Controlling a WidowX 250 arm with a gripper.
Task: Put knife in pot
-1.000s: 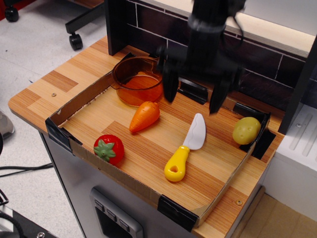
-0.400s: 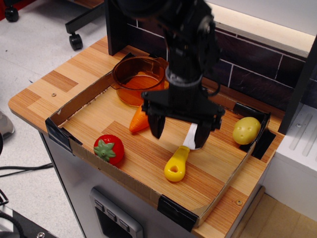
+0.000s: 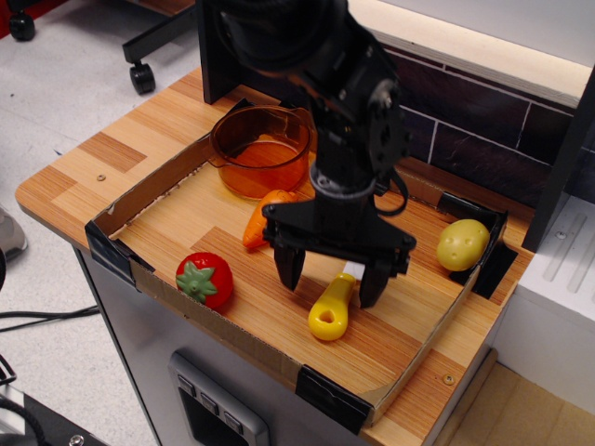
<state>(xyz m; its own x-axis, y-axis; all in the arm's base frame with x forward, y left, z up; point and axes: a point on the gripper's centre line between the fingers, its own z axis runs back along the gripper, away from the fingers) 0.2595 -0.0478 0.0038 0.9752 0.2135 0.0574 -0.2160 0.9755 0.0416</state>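
The knife (image 3: pixel 331 308) lies flat in the cardboard tray, its yellow handle toward the front; its white blade is mostly hidden under my gripper. My gripper (image 3: pixel 330 276) is open, low over the knife, one finger on each side of the handle's upper end. It holds nothing. The amber pot (image 3: pixel 260 149) stands upright at the tray's back left corner, apart from the gripper.
An orange toy carrot (image 3: pixel 260 221) lies between pot and gripper. A red strawberry (image 3: pixel 205 279) sits at the front left, a yellow-green potato (image 3: pixel 463 243) at the right. The cardboard tray wall (image 3: pixel 232 336) rims the work area; a dark brick wall stands behind.
My gripper has come down and forward from near the pot to straddle the knife's handle, still open. The knife and other objects have not moved.
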